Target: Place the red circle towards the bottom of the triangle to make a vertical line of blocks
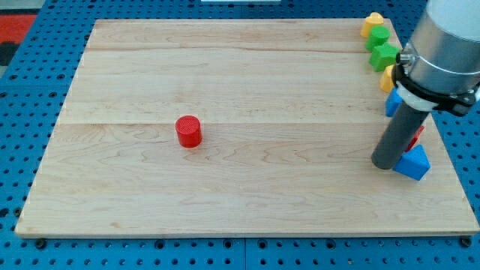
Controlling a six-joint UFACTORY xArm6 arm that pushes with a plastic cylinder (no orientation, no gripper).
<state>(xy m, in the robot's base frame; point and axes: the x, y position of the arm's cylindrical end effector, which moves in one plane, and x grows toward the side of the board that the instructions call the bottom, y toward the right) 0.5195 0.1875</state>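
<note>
Fingers are absent on this arm; its dark rod ends in my tip (384,166), so nothing spreads, presses together or pinches. My tip rests on the wooden surface (225,210), just beside the blue triangle (415,163) on the view's right. Far off toward the view's left lies the red circle (189,131), a short, upright, bright red cylinder standing alone. Judging from that gap, the task is barely begun: the whole push toward the triangle's bottom remains. Behind the rod a column of yellow, green, blue and possibly red blocks is partly hidden
</note>
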